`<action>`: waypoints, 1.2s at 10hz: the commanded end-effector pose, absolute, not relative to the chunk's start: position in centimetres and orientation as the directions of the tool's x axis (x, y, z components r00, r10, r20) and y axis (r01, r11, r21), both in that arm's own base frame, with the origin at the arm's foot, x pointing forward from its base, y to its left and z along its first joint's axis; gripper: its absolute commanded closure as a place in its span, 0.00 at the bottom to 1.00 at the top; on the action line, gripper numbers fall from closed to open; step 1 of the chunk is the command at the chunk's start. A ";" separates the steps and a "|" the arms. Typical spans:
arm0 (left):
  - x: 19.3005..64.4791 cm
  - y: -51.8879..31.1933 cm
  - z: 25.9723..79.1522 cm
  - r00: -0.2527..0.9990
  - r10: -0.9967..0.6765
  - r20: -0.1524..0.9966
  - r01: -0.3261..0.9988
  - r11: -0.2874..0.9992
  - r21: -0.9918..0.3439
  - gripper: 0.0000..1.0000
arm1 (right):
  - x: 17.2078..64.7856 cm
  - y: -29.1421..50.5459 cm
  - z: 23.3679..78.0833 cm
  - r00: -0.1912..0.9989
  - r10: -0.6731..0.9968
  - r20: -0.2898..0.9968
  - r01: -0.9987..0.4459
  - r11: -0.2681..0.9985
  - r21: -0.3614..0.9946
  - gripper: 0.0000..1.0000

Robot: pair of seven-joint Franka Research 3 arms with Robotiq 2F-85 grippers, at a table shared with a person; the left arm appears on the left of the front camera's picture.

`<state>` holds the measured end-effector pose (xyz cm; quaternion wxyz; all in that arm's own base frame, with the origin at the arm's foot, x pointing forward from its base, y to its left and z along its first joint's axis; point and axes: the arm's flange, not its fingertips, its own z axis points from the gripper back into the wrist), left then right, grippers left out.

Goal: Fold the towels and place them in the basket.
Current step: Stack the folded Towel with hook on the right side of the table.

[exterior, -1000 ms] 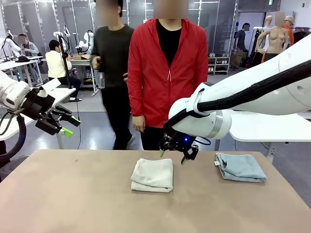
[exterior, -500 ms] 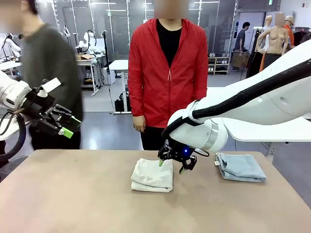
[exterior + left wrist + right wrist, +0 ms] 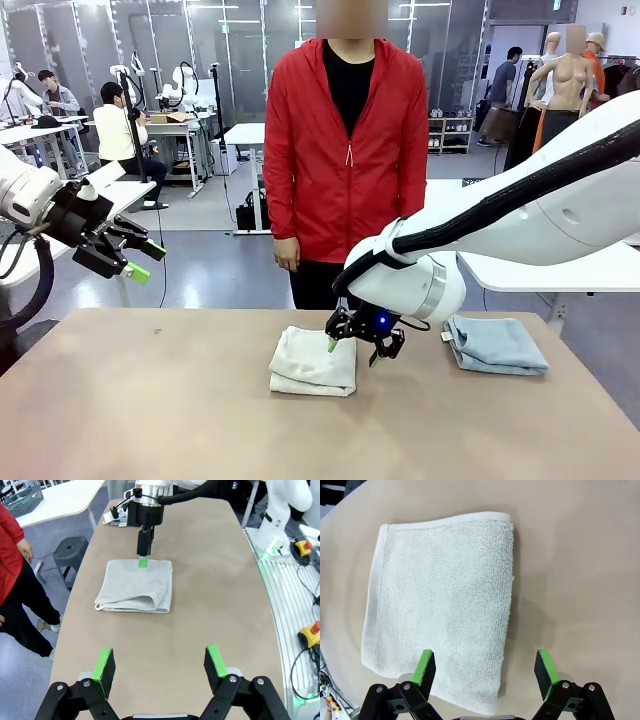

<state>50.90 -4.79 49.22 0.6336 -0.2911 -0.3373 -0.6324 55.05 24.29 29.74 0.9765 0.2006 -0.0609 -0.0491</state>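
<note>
Folded cream-white terry towel [image 3: 314, 361] lies mid-desk; folded light blue terry towel [image 3: 494, 344] at right, well apart. Right gripper [image 3: 352, 349] hovers over cream towel's far right edge, jaws wide apart, empty (probably lining up for pinch of folded edge). Left gripper [image 3: 131, 257] raised off desk's [image 3: 150, 410] left side, jaws apart, empty. No readable labels or writing.
</note>
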 end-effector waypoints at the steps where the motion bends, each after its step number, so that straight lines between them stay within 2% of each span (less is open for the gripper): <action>1: 50.9 -4.8 49.5 -0.025 -0.613 0.790 0.998 0.030 0.055 0.10 | 55.7 24.6 28.8 0.988 -0.100 0.118 0.040 0.903 0.428 0.00; 3: 50.9 -4.8 49.5 -0.025 -0.613 0.790 0.998 0.030 0.055 0.10 | 55.7 24.8 28.5 0.989 -0.090 0.121 0.030 0.903 0.428 0.00; 4: 50.9 -4.8 49.5 -0.025 -0.613 0.790 0.998 0.030 0.055 0.10 | 55.7 24.9 28.4 0.989 -0.088 0.122 0.027 0.902 0.432 0.20; 8: 50.9 -4.8 49.5 -0.025 -0.613 0.790 0.998 0.030 0.055 0.10 | 55.6 25.2 28.2 0.988 -0.073 0.138 0.002 0.891 0.454 0.20; 9: 50.9 -4.8 49.5 -0.025 -0.613 0.790 0.998 0.030 0.055 0.10 | 55.6 25.2 28.2 0.988 -0.076 0.136 0.006 0.890 0.456 0.40; 10: 50.9 -4.8 49.5 -0.025 -0.613 0.790 0.998 0.030 0.055 0.10 | 55.5 25.2 28.2 0.988 -0.078 0.133 0.008 0.889 0.459 0.40; 11: 50.9 -4.8 49.5 -0.025 -0.613 0.790 0.998 0.030 0.055 0.10 | 55.5 25.3 28.2 0.989 -0.075 0.129 0.008 0.888 0.460 0.60; 12: 50.9 -4.8 49.5 -0.025 -0.613 0.790 0.998 0.030 0.055 0.10 | 55.3 25.4 28.3 0.990 -0.072 0.125 0.007 0.889 0.459 0.46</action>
